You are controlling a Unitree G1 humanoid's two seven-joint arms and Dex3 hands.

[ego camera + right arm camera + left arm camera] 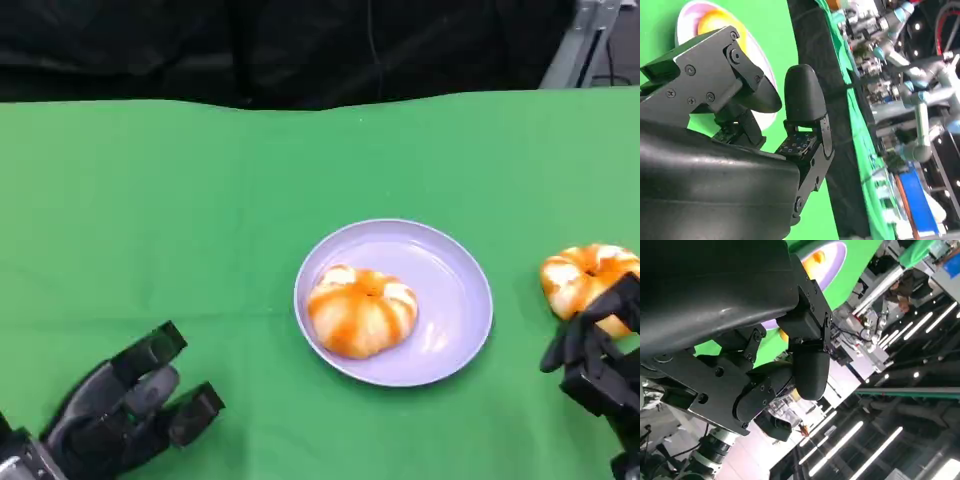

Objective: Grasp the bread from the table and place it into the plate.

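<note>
The bread still to be moved [588,282] lies on the green table [180,220] at the right edge of the head view, just right of the plate and apart from it. It is a round, lobed bun with a glossy orange-and-cream crust; it looks light, soft and easily dented, with a smooth top that could slip under hard fingertips. A gentle hold from above, fingers spread around its widest part rather than pinching the crown, seems the safest grip.

The right hand [600,350] sits at the lower right of the frame, its dark fingers reaching up to the near edge of that bun; whether they touch it I cannot tell. The fingers are apart and nothing is held.

Toward the middle of the frame, the lilac plate [455,275] already carries a second bun [362,310] on its left half, leaving bare room on the right half.

The left hand [125,410] is moving above the table at the lower left, fingers spread, holding nothing.
</note>
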